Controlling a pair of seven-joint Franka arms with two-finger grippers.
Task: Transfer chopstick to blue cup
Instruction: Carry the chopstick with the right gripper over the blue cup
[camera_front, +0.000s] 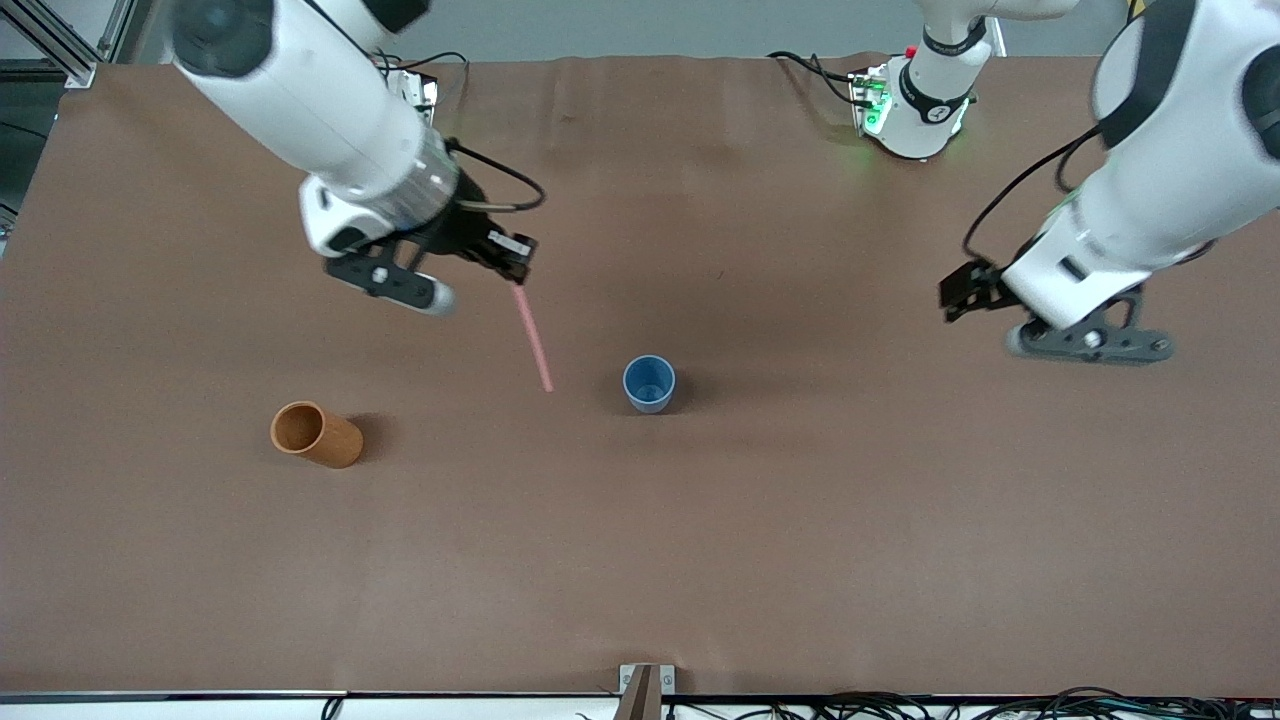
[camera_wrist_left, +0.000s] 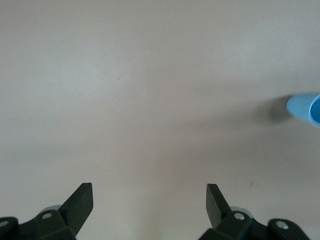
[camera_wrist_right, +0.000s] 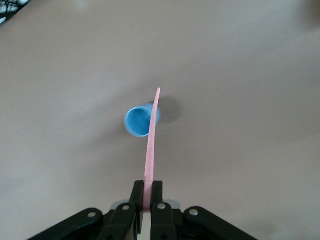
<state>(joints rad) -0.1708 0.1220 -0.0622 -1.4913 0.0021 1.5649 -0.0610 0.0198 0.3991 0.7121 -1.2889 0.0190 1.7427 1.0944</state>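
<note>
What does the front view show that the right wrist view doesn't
Only the front view shows the orange-brown cup standing toward the right arm's end of the table, and the left gripper waiting open over bare table toward the left arm's end. Only the right wrist view shows, up close, the right gripper shut on the end of the chopstick. Both show the pink chopstick held in the air and the blue cup upright on the brown table.

Even bright light, soft shadows, wrist views perhaps slightly washed.
</note>
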